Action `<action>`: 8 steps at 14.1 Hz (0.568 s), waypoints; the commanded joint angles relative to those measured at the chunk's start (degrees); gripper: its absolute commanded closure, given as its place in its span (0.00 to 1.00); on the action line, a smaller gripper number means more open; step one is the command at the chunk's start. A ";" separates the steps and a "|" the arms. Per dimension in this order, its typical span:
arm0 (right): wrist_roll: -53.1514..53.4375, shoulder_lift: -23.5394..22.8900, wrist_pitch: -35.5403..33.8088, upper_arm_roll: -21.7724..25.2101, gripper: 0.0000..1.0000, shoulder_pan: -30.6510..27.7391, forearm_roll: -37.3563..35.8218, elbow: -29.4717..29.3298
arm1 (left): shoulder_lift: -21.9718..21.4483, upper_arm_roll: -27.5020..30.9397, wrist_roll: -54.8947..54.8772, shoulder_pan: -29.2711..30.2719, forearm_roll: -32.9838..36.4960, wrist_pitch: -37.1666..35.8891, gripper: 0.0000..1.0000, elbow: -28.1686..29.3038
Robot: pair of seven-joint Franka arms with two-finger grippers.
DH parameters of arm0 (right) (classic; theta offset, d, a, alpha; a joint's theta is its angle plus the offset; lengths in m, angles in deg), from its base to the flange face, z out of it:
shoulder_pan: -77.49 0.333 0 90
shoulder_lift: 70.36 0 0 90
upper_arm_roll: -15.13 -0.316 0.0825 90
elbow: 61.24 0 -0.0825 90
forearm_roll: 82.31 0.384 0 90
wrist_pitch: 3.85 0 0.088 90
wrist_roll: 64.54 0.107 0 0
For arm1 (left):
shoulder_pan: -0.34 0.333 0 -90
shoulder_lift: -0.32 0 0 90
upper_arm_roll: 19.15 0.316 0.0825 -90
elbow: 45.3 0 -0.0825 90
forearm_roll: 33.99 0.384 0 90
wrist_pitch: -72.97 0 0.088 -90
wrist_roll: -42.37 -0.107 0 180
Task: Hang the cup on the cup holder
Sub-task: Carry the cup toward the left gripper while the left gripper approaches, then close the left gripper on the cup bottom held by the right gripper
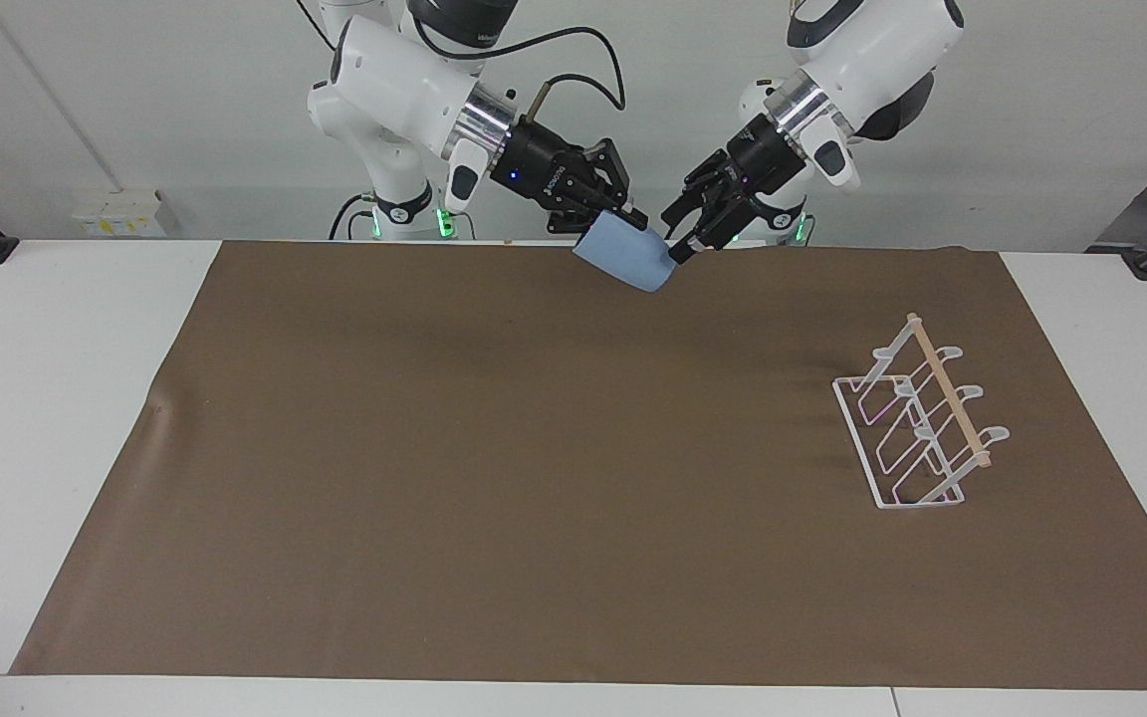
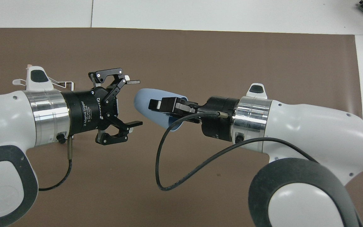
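Note:
The light-blue cup (image 1: 625,259) is held up in the air, tilted on its side, over the mat's edge nearest the robots. My right gripper (image 1: 631,223) is shut on its rim, one finger inside and one outside; it also shows in the overhead view (image 2: 157,105), as does the cup (image 2: 145,105). My left gripper (image 1: 683,242) is open, and its fingertips are right at the cup's base (image 2: 135,102). The white wire cup holder (image 1: 920,430) with its wooden dowel (image 1: 947,403) stands on the mat toward the left arm's end. In the overhead view it is mostly hidden under the left arm (image 2: 62,83).
A brown mat (image 1: 494,448) covers most of the white table (image 1: 46,398). Both arms meet over the middle of the edge nearest the robots.

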 commanded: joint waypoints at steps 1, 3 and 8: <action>1.09 1.79 1.13 0.14 1.00 0.12 2.17 1.73 | -0.81 -0.09 -5.58 -0.40 0.85 2.59 0.00 1.00; 1.00 1.79 1.05 0.14 1.00 0.12 2.71 1.73 | -0.81 -0.09 -9.64 -0.49 0.85 2.33 0.00 1.00; 0.91 1.79 0.96 0.23 1.00 0.12 2.71 1.73 | -0.46 -0.18 -9.92 -0.58 2.87 2.76 0.00 1.09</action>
